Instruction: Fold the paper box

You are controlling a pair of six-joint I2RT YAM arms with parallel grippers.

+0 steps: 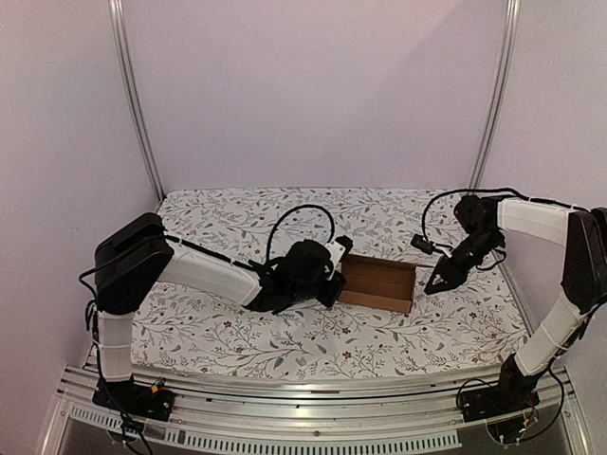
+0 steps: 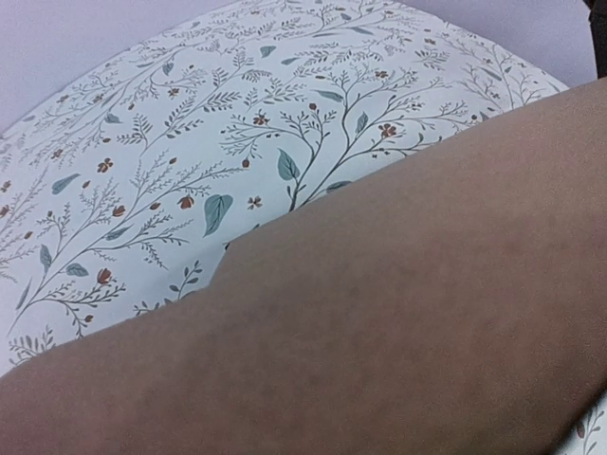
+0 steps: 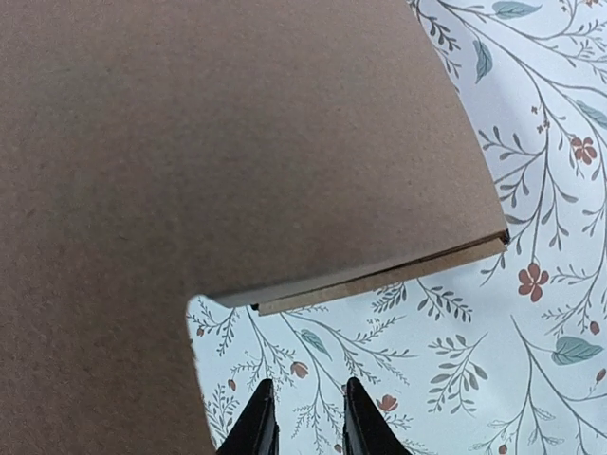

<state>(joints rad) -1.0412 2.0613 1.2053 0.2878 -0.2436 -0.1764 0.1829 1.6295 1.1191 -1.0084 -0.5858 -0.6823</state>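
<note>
The paper box (image 1: 379, 282) is plain brown cardboard and lies mid-table as a low oblong tray with raised walls. My left gripper (image 1: 332, 284) is pressed against its left end. In the left wrist view the cardboard (image 2: 379, 332) fills the lower frame and hides my fingers. My right gripper (image 1: 437, 283) hangs just off the box's right end, tips pointing down-left. In the right wrist view its fingers (image 3: 308, 427) stand a little apart with nothing between them, above the cloth, just short of a doubled cardboard edge (image 3: 237, 142).
A floral tablecloth (image 1: 237, 332) covers the table. A metal rail (image 1: 285, 417) runs along the near edge with both arm bases. Upright frame posts (image 1: 137, 104) stand at the back corners, with white walls around.
</note>
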